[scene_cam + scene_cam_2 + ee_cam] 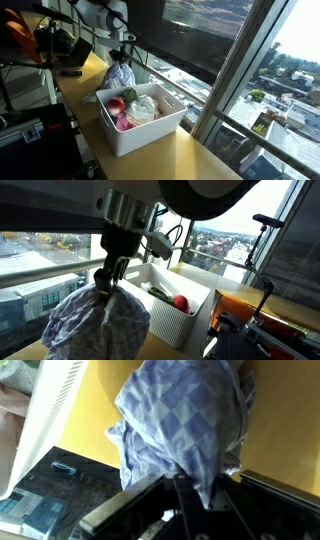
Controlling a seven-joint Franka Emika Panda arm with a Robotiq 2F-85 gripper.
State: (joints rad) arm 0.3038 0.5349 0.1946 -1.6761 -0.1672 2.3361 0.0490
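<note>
I am holding the cloth (95, 325), a blue and white checked one, by a small pinch at its top. That is why it is hanging as a loose, rounded bundle in the lower left of this exterior view, directly under the gripper (104, 278). The folds are all running up to one point, as I judge, because the weight is pulling from that single grip.

In the wrist view the cloth (185, 420) is filling the upper middle of the frame, over the yellow table (90, 430). I cannot tell whether its lowest folds are touching the table or hanging just above it.

The white bin (130, 140) is standing in the centre of the frame of an exterior view, just beside the cloth (120, 75), which is hanging at its far end. The bin is lying along the window side of the table. Inside it I am seeing a red thing (116, 103), a pink thing (122, 122) and something white and crumpled (143, 108).

The jaws are standing almost together, clamped on the gathered top of the cloth. Only the bunched fabric is keeping them a little apart, and they are touching nothing else.
</note>
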